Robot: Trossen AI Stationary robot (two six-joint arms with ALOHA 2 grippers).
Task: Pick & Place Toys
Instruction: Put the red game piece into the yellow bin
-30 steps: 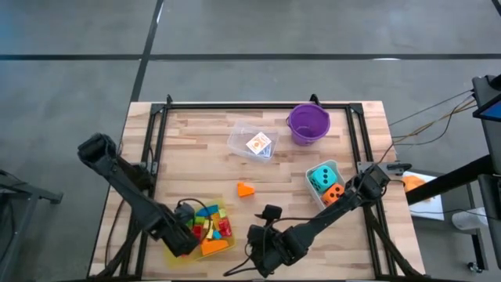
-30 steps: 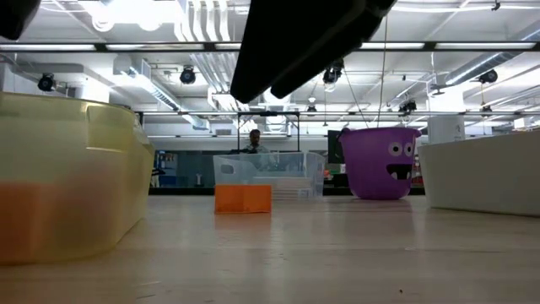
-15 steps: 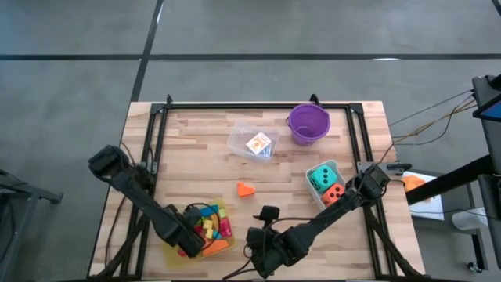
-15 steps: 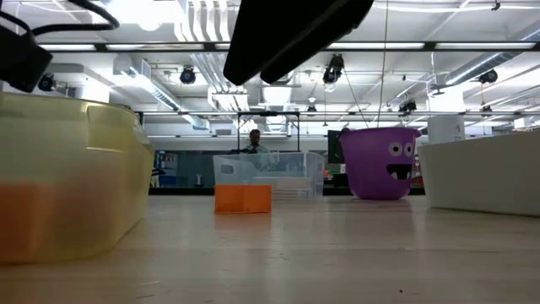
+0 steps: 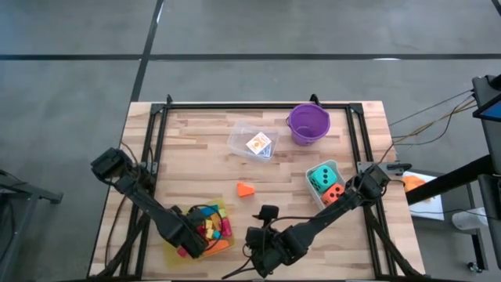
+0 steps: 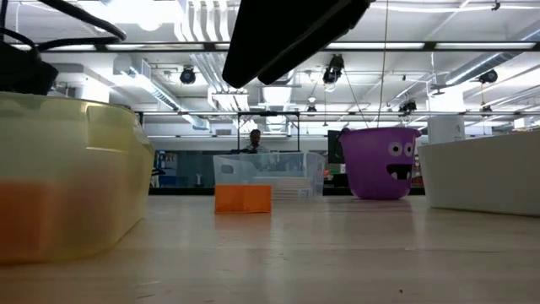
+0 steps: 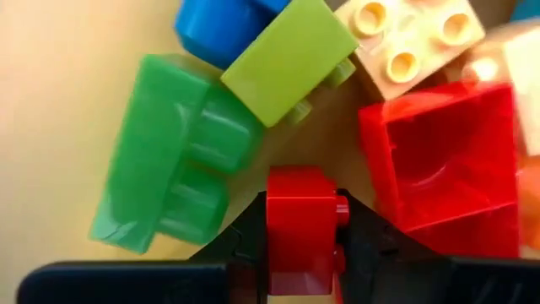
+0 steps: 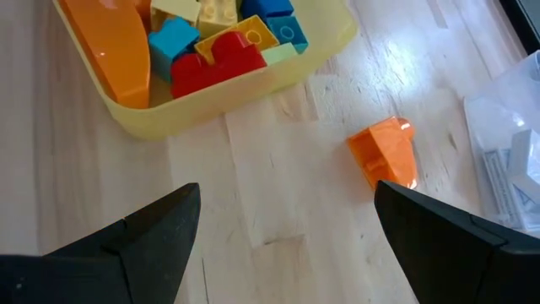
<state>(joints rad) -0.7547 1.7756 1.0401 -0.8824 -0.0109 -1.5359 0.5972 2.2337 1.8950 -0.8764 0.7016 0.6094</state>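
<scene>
Gripping a small red brick between the two dark fingers of the left gripper, low inside the yellow tray at the desk's front-left corner. Lying around the held brick: a green brick, a lime brick, a blue brick, a tan studded brick and a larger red brick. Hovering near the front edge, just beside the tray, with fingers spread wide and holding nothing: the right gripper. Resting alone mid-desk: an orange wedge piece. Sitting together in a tub by the right edge: teal die and orange die. Standing toward the back edge: clear tub with a card pack, purple bucket just beside it.
</scene>
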